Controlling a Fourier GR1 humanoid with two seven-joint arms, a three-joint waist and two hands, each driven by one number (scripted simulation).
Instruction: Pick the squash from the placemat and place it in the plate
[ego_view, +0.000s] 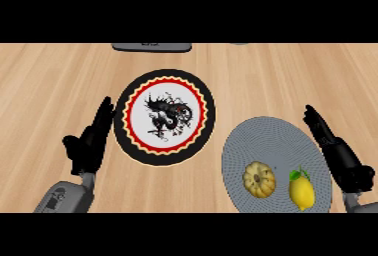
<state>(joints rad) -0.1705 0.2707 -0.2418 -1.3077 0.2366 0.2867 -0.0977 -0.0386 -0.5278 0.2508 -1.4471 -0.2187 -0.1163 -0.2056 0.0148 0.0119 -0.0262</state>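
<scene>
Nothing is done yet: the ribbed tan squash (259, 179) lies on the round grey woven placemat (269, 137) at about five o'clock on the wooden counter (59, 80), just beside a yellow lemon (302, 192). The round black-rimmed plate with a dragon motif (165, 117) sits bare at centre. The left hand (90, 142) and right hand (336, 150) rest spread, fingers straight, holding nothing. Picking and placing both remain.

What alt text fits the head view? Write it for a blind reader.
A ribbed tan squash and a yellow lemon lie on a round grey placemat, right of a black-rimmed decorated plate on a wooden counter. Open left hand and right hand flank them.
</scene>
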